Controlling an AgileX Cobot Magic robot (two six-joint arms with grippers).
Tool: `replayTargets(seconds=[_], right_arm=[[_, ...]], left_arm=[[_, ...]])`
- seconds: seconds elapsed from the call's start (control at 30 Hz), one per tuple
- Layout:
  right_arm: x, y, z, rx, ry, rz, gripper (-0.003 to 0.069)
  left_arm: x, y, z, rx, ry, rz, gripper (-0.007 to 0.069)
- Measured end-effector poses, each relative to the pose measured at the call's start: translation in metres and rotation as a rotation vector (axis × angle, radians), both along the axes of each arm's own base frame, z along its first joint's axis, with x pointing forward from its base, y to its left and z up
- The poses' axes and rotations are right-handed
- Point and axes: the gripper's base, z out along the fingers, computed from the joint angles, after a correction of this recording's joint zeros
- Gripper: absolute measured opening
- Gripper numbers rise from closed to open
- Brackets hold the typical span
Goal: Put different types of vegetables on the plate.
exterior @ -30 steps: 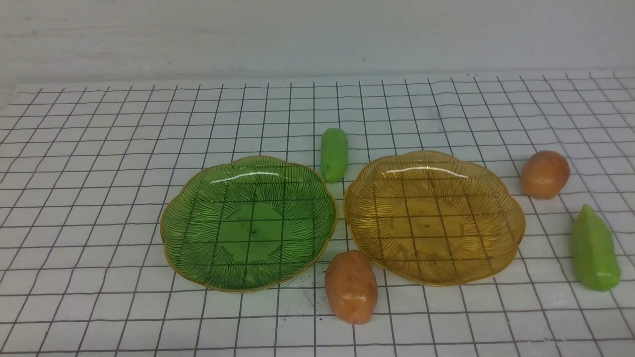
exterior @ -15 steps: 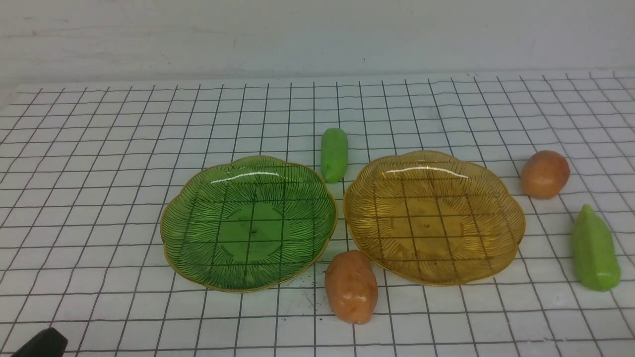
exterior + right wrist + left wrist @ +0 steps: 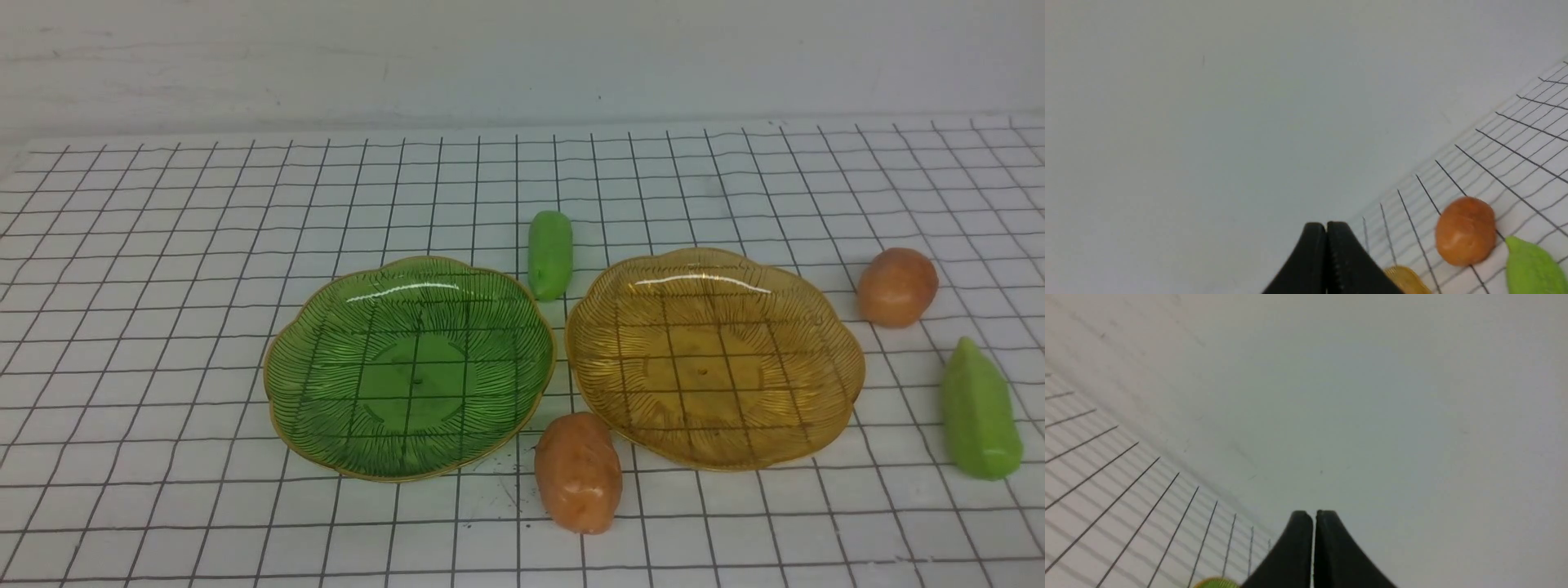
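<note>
front view looks down over the table (image 3: pixel 163 204); 2 low wrist views face the same far wall (image 3: pixel 1372 396).

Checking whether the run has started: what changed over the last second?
A black tip, probably the left pincer, poked into the front view's lower left corner half a second ago and is gone again. Nothing gripped or released. Green plate, amber plate, near potato, far potato, middle cucumber and right cucumber stayed put.

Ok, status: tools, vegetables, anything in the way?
Left tool shut, right tool shut, both empty. Near potato, far potato, back cucumber, right cucumber all on the mat; green plate, amber plate bare. Nothing blocking.
</note>
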Motion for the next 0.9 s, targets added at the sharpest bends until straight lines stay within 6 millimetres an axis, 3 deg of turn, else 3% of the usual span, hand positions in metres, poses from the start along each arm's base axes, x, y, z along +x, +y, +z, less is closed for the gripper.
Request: replayTargets(seconds=[0.13,0.23,0.33,0.4,0.5,0.6,0.67,0.8,0.9], right_arm=[[-0.001,-0.005,0.003,0.096,-0.05,-0.035,-0.0015],[-0.003,-0.01,0.007,0.153,-0.101,-0.072,-0.0015],[-0.004,-0.007,0.017,0.142,-0.11,-0.043,-0.0015],[-0.007,0.003,0.044,0.023,-0.082,0.037,-0.0015],[0.0,0.015,0.079,-0.187,0.093,0.142,-0.0015],[0.019,0.021,0.099,-0.367,0.321,0.219,-0.0015],[0.042,0.021,0.113,-0.515,0.537,0.26,-0.0015],[0.086,0.014,0.113,-0.653,0.871,0.299,-0.0015],[0.114,0.011,0.113,-0.676,1.002,0.323,-0.0015]], left_arm=[[-0.013,-0.007,0.041,0.114,-0.029,-0.053,-0.0008],[-0.01,-0.016,0.063,0.239,0.096,-0.139,-0.0008],[0.008,-0.029,0.067,0.396,0.391,-0.285,-0.0008],[0.025,-0.033,0.064,0.465,0.601,-0.373,-0.0008],[0.053,-0.037,0.053,0.502,0.863,-0.467,-0.0008],[0.074,-0.039,0.04,0.505,1.037,-0.527,-0.0008],[0.084,-0.04,0.031,0.501,1.133,-0.565,-0.0008],[0.089,-0.041,0.022,0.533,1.22,-0.622,-0.0008],[0.089,-0.041,0.023,0.562,1.216,-0.638,-0.0008]])
